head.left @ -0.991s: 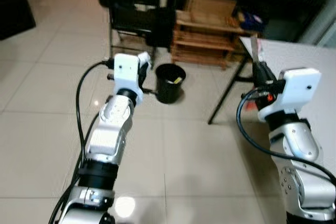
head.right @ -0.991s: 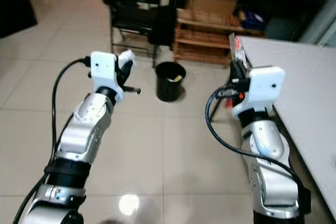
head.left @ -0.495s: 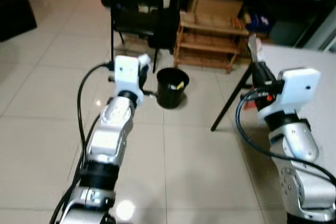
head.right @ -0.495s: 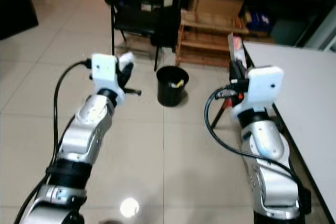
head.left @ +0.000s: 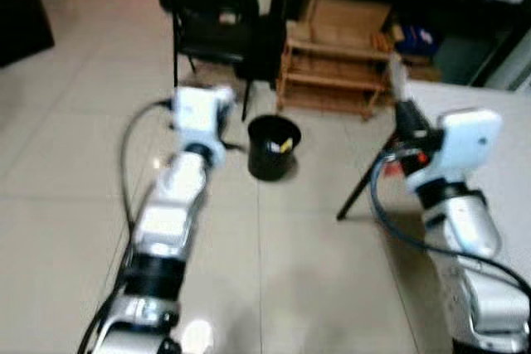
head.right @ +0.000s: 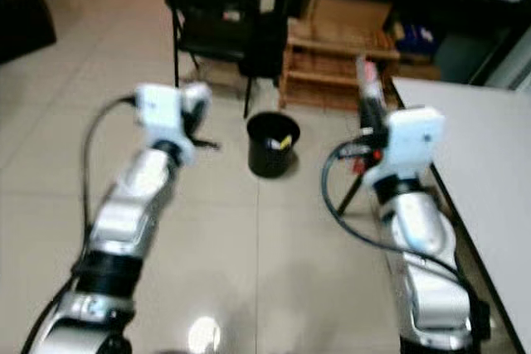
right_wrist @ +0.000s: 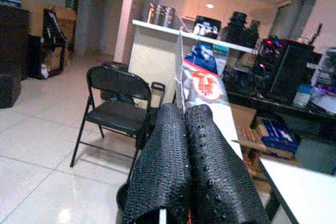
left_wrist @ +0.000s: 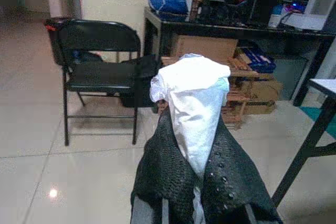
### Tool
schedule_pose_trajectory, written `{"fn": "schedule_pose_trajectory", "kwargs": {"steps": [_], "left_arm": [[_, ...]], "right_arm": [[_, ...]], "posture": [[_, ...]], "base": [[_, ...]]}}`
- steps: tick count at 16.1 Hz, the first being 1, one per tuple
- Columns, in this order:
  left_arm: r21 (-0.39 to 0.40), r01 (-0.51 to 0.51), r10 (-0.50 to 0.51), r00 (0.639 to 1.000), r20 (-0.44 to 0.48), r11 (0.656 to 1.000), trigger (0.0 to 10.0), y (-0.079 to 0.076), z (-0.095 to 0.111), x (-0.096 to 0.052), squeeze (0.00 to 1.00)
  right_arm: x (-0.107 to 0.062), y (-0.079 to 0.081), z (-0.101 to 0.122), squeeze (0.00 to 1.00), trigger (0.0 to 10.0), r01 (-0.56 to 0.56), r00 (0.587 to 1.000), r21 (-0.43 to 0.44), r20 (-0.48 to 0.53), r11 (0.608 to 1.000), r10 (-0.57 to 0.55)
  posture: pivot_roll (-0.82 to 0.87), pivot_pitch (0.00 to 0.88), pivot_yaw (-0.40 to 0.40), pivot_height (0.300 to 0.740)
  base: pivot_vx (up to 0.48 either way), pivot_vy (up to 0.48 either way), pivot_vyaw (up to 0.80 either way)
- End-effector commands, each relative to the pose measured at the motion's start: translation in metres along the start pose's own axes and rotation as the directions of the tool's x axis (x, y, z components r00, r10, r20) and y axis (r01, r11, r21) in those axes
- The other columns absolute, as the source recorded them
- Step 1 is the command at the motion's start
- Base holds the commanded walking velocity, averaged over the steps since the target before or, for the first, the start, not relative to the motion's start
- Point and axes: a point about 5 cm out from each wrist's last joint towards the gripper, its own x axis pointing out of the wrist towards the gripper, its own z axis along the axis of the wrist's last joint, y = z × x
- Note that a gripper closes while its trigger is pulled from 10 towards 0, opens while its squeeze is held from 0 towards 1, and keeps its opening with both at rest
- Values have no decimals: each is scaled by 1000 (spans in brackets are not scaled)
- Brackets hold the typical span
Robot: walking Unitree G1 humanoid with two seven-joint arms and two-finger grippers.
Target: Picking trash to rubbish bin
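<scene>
Both sets of jaws are clamped on trash: the left gripper (left_wrist: 195,182) pinches a crumpled white tissue (left_wrist: 191,100) that sticks out beyond its fingertips, and the right gripper (right_wrist: 186,153) squeezes a flat silver wrapper (right_wrist: 202,82) (red circle printed on it). Ahead of both, between them on the tiled floor (head.left: 75,138), stands the black rubbish bin (head.left: 273,147), something yellow inside. Past it, a black folding chair (left_wrist: 97,74) and wooden rack (head.left: 336,72).

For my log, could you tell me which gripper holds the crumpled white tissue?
The left gripper: its fingers pinch the white tissue, whereas the right gripper holds a flat printed wrapper.
</scene>
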Motion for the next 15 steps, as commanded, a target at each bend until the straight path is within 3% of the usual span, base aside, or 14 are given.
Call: {"fn": "schedule_pose_trajectory", "kwargs": {"steps": [1,15], "left_arm": [[18,-32,32,999,3,999,10000,9,1,0,0],[26,-35,35,999,2,999,10000,9,2,-1,0]], "right_arm": [[2,3,5,0,10000,-14,1000,-1,17,1000,14],[1,3,3,0,10000,-11,1000,4,7,1000,11]], "posture": [[244,91,-119,740],[250,104,-119,740]], "base": [[465,0,0],[460,0,0]]}}
